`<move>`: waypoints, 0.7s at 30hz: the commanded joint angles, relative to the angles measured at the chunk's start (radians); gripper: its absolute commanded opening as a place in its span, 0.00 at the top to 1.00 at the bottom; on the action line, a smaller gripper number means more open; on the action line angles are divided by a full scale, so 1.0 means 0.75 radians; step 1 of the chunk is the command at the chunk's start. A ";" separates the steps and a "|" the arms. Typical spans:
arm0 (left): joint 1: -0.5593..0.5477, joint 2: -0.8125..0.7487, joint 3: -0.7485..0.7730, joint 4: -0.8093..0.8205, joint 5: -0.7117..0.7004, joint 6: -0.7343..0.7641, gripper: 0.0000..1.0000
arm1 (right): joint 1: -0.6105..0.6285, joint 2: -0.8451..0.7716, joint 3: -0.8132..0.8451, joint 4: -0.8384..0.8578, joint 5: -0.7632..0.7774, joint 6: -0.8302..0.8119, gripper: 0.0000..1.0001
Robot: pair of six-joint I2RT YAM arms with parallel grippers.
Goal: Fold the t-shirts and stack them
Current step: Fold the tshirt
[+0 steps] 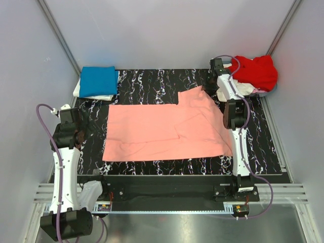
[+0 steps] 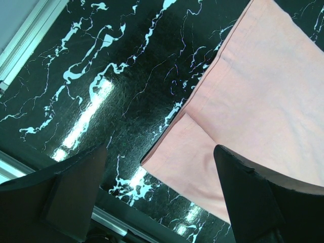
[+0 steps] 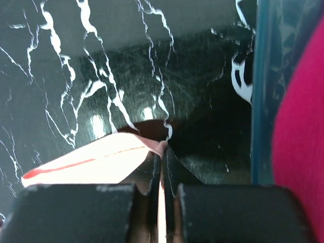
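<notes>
Salmon-pink t-shirt [image 1: 167,132] is spread out flat across the middle of the black marbled tabletop [image 1: 147,81], with one sleeve poking up toward the upper right of the overhead frame. It has a few soft creases but is otherwise pretty smooth.

The right fingers [image 3: 154,164] are pinched together on a thin edge of that shirt. In the right wrist view the pink hem is squeezed between them at bottom centre, right down at the tabletop. On the right side of that same view there's a see-through plastic wall [image 3: 263,91] with a magenta shirt [image 3: 298,142] next to it.

The left fingers [image 2: 238,177] are spread wide with nothing between them, hanging near the shirt's left edge and not touching it. In the left wrist view a corner of pink cloth shows in the gap, with bare tabletop beside it.

Upper left of the overhead frame: a bright blue shirt [image 1: 97,81] folded on top of a white shirt [image 1: 96,97], well apart from the pink one. Upper right: a red shirt [image 1: 255,71], all bunched up.
</notes>
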 commanded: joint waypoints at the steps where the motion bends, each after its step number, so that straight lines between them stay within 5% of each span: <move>1: 0.008 -0.024 -0.003 0.058 0.031 0.027 0.07 | 0.005 -0.157 -0.103 -0.012 0.033 -0.003 1.00; 13: -0.004 0.217 0.027 0.131 0.203 0.031 0.11 | 0.007 -0.844 -0.884 0.058 0.278 0.142 1.00; 21: -0.180 0.826 0.362 0.248 0.141 -0.082 0.19 | 0.007 -1.104 -1.171 0.113 0.209 0.144 1.00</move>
